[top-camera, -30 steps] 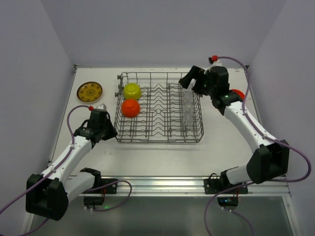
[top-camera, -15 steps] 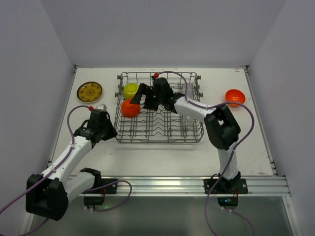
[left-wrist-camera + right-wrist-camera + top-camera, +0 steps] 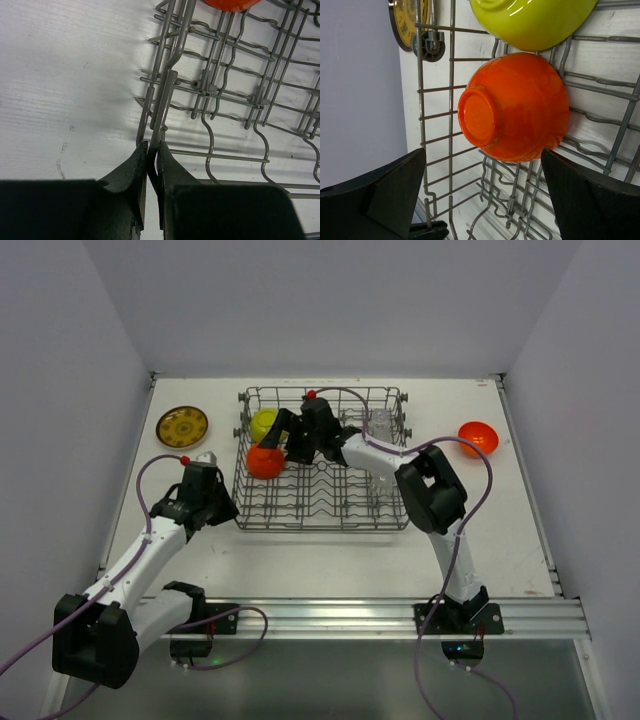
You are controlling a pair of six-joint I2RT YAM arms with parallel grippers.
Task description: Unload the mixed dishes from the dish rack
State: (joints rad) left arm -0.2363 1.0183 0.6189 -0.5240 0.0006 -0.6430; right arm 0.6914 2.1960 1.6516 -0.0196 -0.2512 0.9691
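1. Top view: the dish rack point(image 3: 322, 460) sits mid-table. An orange bowl point(image 3: 263, 462) and a yellow-green bowl point(image 3: 264, 424) stand in its left end, and clear glasses point(image 3: 381, 462) fill a row near its right end
2. Top view: a second orange bowl point(image 3: 477, 437) lies on the table point(image 3: 500, 530) to the right of the rack, and a patterned plate point(image 3: 182, 426) lies flat on the table to the left, both apart from the rack
3. Top view: the right gripper point(image 3: 283, 435) reaches across the rack to the two bowls at the left end; the left gripper point(image 3: 228, 512) sits at the rack's near-left corner
4. Left wrist view: the left gripper point(image 3: 151, 160) is nearly closed, its fingers point(image 3: 134, 172) pinching a thin upright wire at the rack's point(image 3: 235, 95) corner; a sliver of the orange bowl point(image 3: 230, 4) shows at the top edge
5. Right wrist view: the right gripper point(image 3: 482, 187) is spread wide and holds nothing; its fingers point(image 3: 397, 187) flank the orange bowl point(image 3: 515, 112) without touching it. That bowl leans on its side among the tines, base facing the camera, the yellow-green bowl point(image 3: 532, 22) just above it; the plate point(image 3: 406, 22) shows beyond the rack's point(image 3: 437, 125) rim
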